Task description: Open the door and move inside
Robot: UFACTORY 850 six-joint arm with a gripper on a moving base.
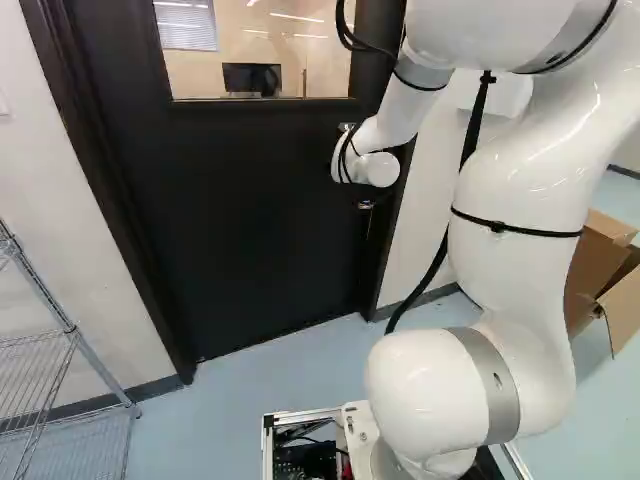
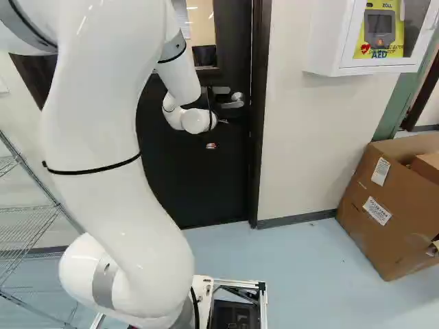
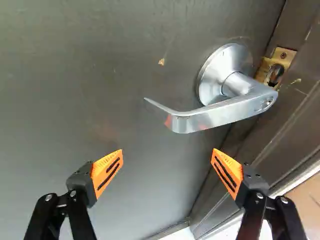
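We have the lever handle [image 3: 220, 117] on the dark door [image 1: 240, 220], near the door's edge, with its round mount against the panel and the lever's curved free end reaching inward across the door. Just beside it, a brass plate [image 3: 282, 56] is set by the door frame [image 2: 260, 103]. The door sits closed in that frame, and through its window [image 1: 300, 65] we see a dark monitor [image 1: 250, 78].

Our gripper [image 2: 215, 134] faces the door, its two fingers spread wide, with nothing held between them. The lever lies ahead of the fingertips, apart from both orange pads [image 3: 107, 171]; its free end is ahead of the gap. Our arm [image 1: 520, 190] rises from the base and bends down toward the handle side of the door.

Farther out, a wire shelf [image 1: 72, 335] stands at the left of the left base view. At the right of the right base view, a white cabinet [image 2: 329, 41] hangs on the wall [image 2: 302, 151], holding a yellow device [image 2: 379, 31], and an open cardboard box [image 2: 363, 212] rests on the blue floor [image 2: 309, 274]
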